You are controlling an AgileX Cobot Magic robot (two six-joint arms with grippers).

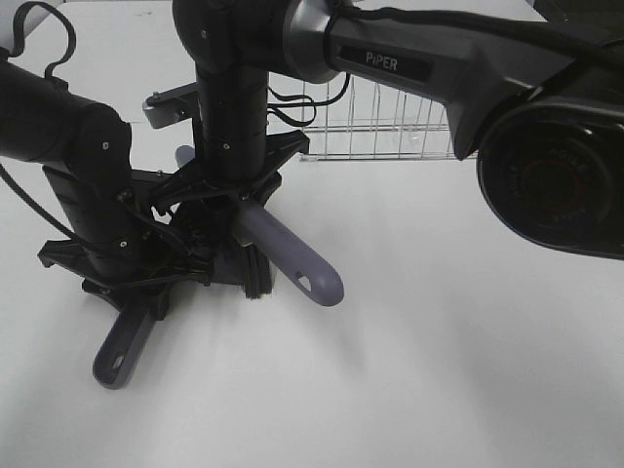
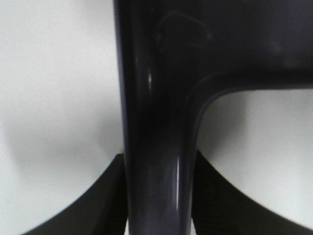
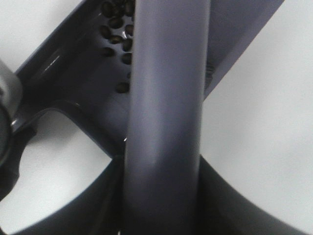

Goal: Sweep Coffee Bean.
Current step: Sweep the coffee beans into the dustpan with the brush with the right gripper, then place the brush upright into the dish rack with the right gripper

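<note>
Two grippers were clamped: at lower left, the left gripper (image 2: 159,196) on the dustpan (image 1: 122,351); at centre, the right gripper (image 3: 161,196) on the brush (image 1: 297,263). Several coffee beans (image 3: 115,29) lay in the dustpan, so sweeping looked nearly finished.

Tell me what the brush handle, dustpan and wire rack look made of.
Brush handle: likely moulded plastic, purple-grey, smooth soft sheen. Dustpan: similar plastic, glossier, sharp highlights. Wire rack: probably metal, thin pale rods; coating unclear.
</note>
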